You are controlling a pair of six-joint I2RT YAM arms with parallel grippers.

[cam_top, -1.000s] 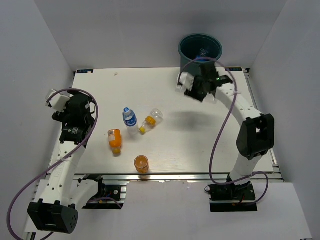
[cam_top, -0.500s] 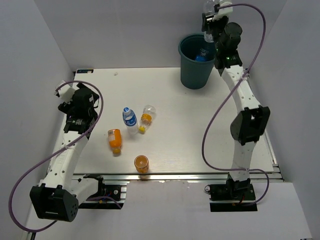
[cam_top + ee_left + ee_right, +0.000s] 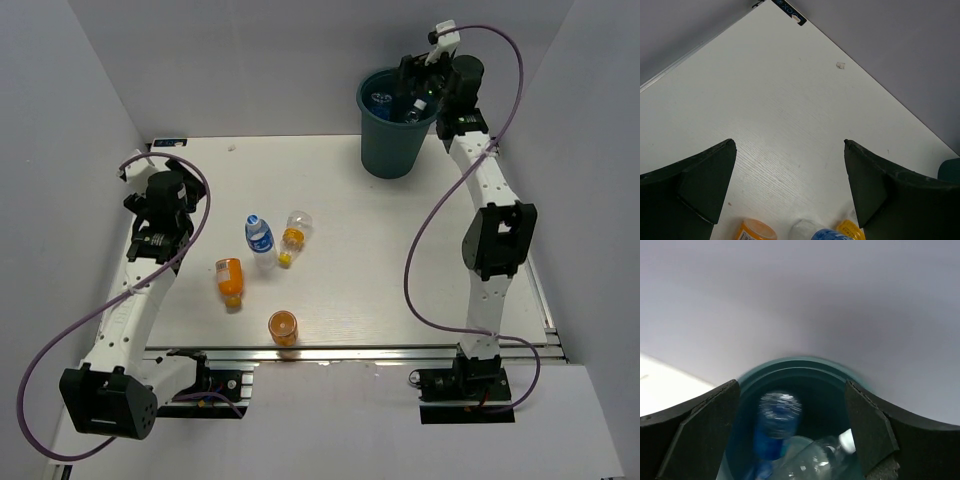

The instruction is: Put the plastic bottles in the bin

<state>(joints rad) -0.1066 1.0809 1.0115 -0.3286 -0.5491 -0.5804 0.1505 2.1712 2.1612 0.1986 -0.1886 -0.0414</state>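
The dark teal bin (image 3: 398, 140) stands at the table's back right. My right gripper (image 3: 413, 84) hangs open over its mouth, holding nothing. In the right wrist view the bin's rim (image 3: 800, 365) lies between the spread fingers; inside are a blue-labelled bottle (image 3: 774, 425) and a clear bottle (image 3: 815, 460). On the table lie a blue-labelled bottle (image 3: 259, 234), a clear bottle with an orange-yellow end (image 3: 293, 240) and two orange bottles (image 3: 229, 281) (image 3: 283, 327). My left gripper (image 3: 168, 192) hovers open to their left, empty (image 3: 788, 145), with an orange bottle (image 3: 756, 231) at the wrist view's lower edge.
Grey walls close the table on the left, back and right. A small white speck (image 3: 840, 65) lies near the back edge. The table's front rail (image 3: 350, 352) runs between the two arm bases.
My right gripper carried a clear bottle up over the bin, opened and let it drop inside. The left arm shifted slightly toward the back.
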